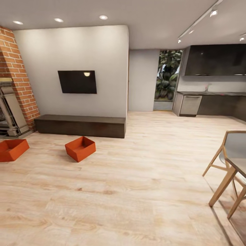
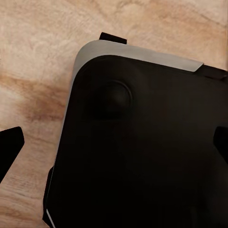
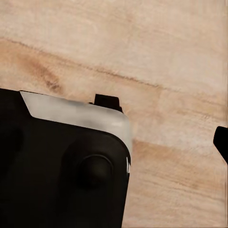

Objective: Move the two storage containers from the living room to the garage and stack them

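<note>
Two storage containers stand on the living room's light wood-plank floor in the head view. One orange-red open-top bin (image 1: 80, 147) sits in front of the long dark bench (image 1: 80, 125). The other bin (image 1: 12, 149) lies at the far left by the fireplace (image 1: 10, 114), cut off by the picture's edge. Both are several steps ahead of me. My left gripper (image 2: 115, 142) points down over my dark base, its fingertips (image 2: 9, 145) wide apart and empty. My right gripper (image 3: 114, 142) also points down, with one fingertip (image 3: 221, 141) far out at the picture's edge.
A black TV (image 1: 77, 82) hangs on the white wall above the bench. The red brick chimney (image 1: 17, 71) rises at the left. A wooden chair and table (image 1: 229, 164) stand at the right. A kitchen counter (image 1: 212, 102) and a window lie at the back right.
</note>
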